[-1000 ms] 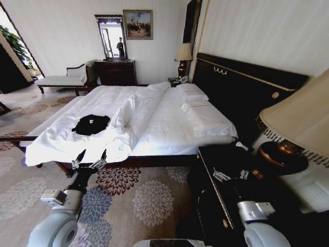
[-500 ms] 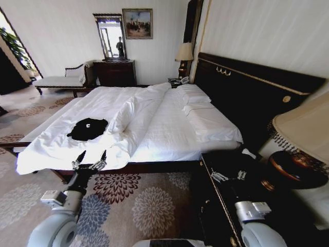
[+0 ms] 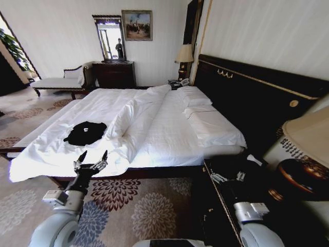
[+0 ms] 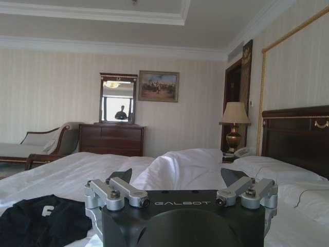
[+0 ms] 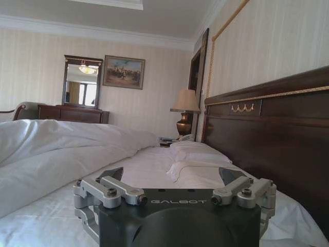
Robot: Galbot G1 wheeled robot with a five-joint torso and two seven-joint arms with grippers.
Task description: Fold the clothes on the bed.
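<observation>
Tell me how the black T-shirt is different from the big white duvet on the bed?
The T-shirt is black; the duvet is white. The T-shirt is a small crumpled heap, while the duvet is far bigger, bunched in a long ridge up the bed. The T-shirt lies nearer the left gripper. Both are soft cloth, rumpled, not folded.

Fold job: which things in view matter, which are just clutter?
Job:
black T-shirt, crumpled on the bed
left gripper, open, at the bed's near edge
right gripper, open, over the dark nightstand

Just around:
bench
dresser
mirror
painting
far lamp
pillows
</observation>
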